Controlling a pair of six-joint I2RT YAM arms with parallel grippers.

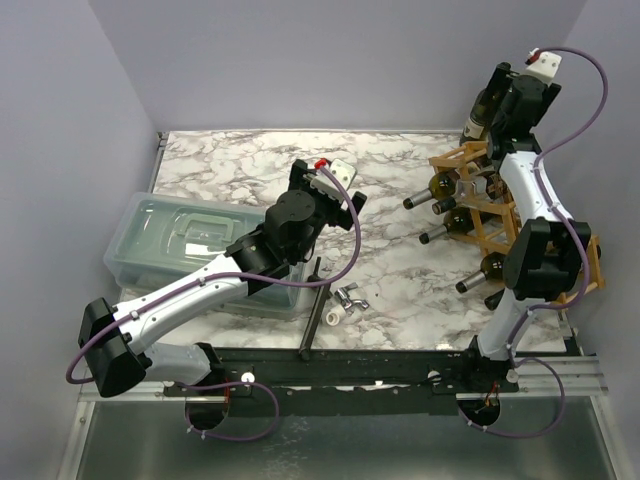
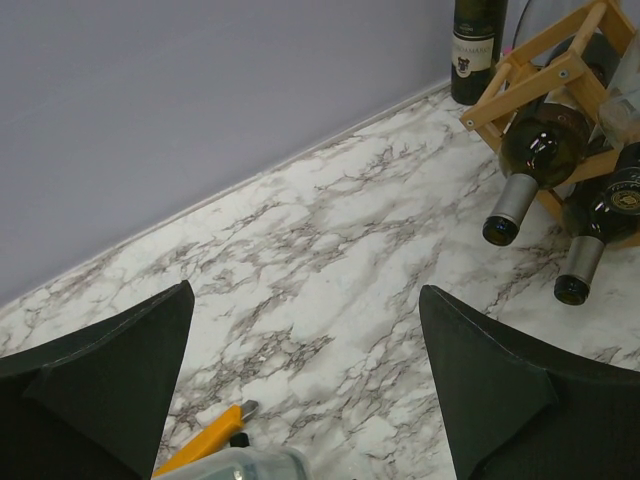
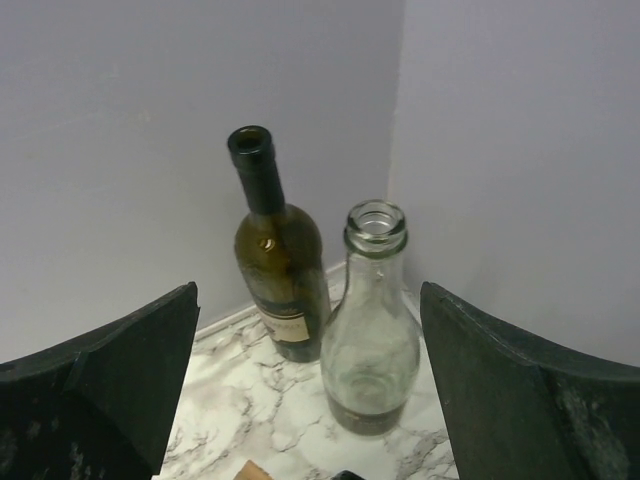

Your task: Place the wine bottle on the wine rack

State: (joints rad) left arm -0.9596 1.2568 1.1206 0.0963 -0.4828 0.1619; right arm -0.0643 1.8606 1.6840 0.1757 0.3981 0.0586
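**Reader:** Broadly, what does the top view lay out?

**Legend:** Marble table (image 1: 390, 200). The wine rack (image 1: 452, 158) is at its right side, and the stored bottles (image 1: 445, 186) lie in the cells with their necks toward the table's middle. The right arm (image 1: 540, 200) stands high over the far right corner, behind the rack. The left arm (image 1: 200, 290) reaches over the table's middle.

**Reader:** Where is the bottle to be moved?

**Legend:** Two bottles stand upright in that far corner, outside the rack. A dark green bottle (image 3: 278, 270) stands at the back, and a clear bottle (image 3: 372, 330) is just beside it, nearer the wrist camera. Both have their long axis vertical and their mouth up. Which of the two is meant cannot be told.

**Reader:** And the fingers?

**Legend:** The right gripper (image 3: 307, 288) is spread wide and holds nothing. Both bottles lie ahead of it and lower, framed within the gap, the clear one toward the right-hand finger in that view. The left gripper (image 2: 306, 290) is likewise spread and empty over bare marble, with the rack well off to its far right.

**Reader:** Which relation governs the coming move?

**Legend:** The right arm is plainly the nearer, so the approach is probably forward and down until the fingers straddle one bottle. The bottle stands upright while the cells take bottles lying down, so it would need tipping before it goes in.
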